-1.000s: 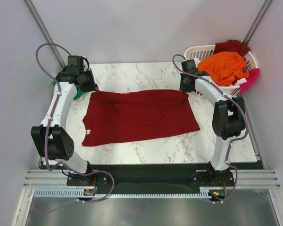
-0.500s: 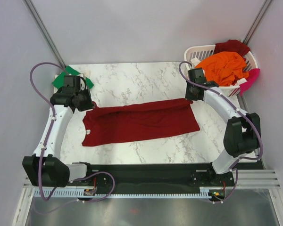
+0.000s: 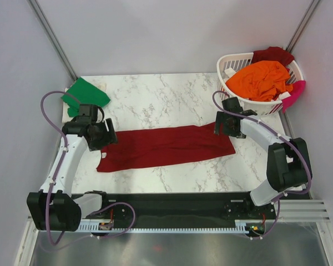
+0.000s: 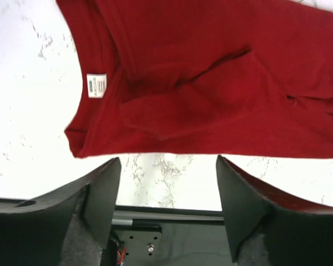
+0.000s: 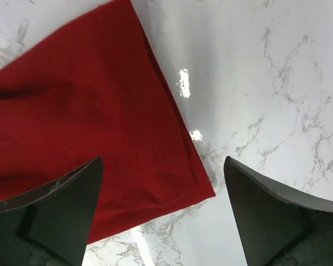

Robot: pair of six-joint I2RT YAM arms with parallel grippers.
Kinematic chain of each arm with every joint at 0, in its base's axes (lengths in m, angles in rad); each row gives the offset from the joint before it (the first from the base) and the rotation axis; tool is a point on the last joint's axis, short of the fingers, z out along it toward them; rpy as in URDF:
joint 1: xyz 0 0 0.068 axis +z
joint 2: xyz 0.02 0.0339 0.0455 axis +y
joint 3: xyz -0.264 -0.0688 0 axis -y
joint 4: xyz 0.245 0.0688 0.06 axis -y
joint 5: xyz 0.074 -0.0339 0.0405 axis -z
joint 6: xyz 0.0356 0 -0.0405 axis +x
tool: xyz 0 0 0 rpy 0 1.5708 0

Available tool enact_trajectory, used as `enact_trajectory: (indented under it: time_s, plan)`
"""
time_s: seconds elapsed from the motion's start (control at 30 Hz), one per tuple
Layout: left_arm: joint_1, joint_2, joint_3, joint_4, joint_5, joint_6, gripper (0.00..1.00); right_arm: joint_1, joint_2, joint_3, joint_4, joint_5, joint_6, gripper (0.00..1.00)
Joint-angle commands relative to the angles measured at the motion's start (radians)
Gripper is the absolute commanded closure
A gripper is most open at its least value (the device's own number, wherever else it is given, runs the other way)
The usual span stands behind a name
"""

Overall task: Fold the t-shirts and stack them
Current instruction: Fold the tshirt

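Observation:
The large dark red t-shirt (image 3: pixel 166 147) lies on the marble table as a long band, folded over lengthwise. My left gripper (image 3: pixel 104 137) hovers over its left end, open and empty. In the left wrist view, the shirt (image 4: pixel 211 83) with its white neck label (image 4: pixel 96 85) lies beyond my open left gripper (image 4: pixel 169 188). My right gripper (image 3: pixel 222 125) stands open above the shirt's right end. The right wrist view shows the shirt's corner (image 5: pixel 72 127) under my open right gripper (image 5: pixel 164 188). A bright green t-shirt (image 3: pixel 84 94) lies at the far left corner.
A white slotted laundry basket (image 3: pixel 231 60) stands at the far right, holding an orange t-shirt (image 3: pixel 262 79) and a dark red one (image 3: pixel 273 54). A pink one (image 3: pixel 295 91) hangs over its rim. The black base rail (image 4: pixel 155 233) runs along the near edge.
Both grippers carried the shirt's far edge toward the near side, folding it over itself, then opened and let go. The green shirt became uncovered.

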Motion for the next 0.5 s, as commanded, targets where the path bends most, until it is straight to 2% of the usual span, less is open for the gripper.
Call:
enact_trajectory:
  time_s: [0.0, 0.1, 0.27, 0.47]
  plan:
    - [-0.002, -0.006, -0.003, -0.024, -0.04, -0.049, 0.2, -0.005, -0.024, -0.024, 0.026, 0.069, 0.058, 0.02]
    - [-0.003, 0.025, 0.018, -0.024, -0.047, -0.045, 0.2, 0.0, -0.035, 0.003, 0.031, 0.055, 0.054, 0.02]
    - [-0.031, 0.092, 0.035, 0.0, -0.054, -0.06, 0.26, 0.039, -0.049, 0.063, 0.057, 0.02, 0.025, 0.02]
    - [-0.059, 0.229, 0.014, 0.077, -0.097, -0.112, 0.27, 0.082, 0.069, 0.112, 0.127, -0.152, -0.009, 0.04]
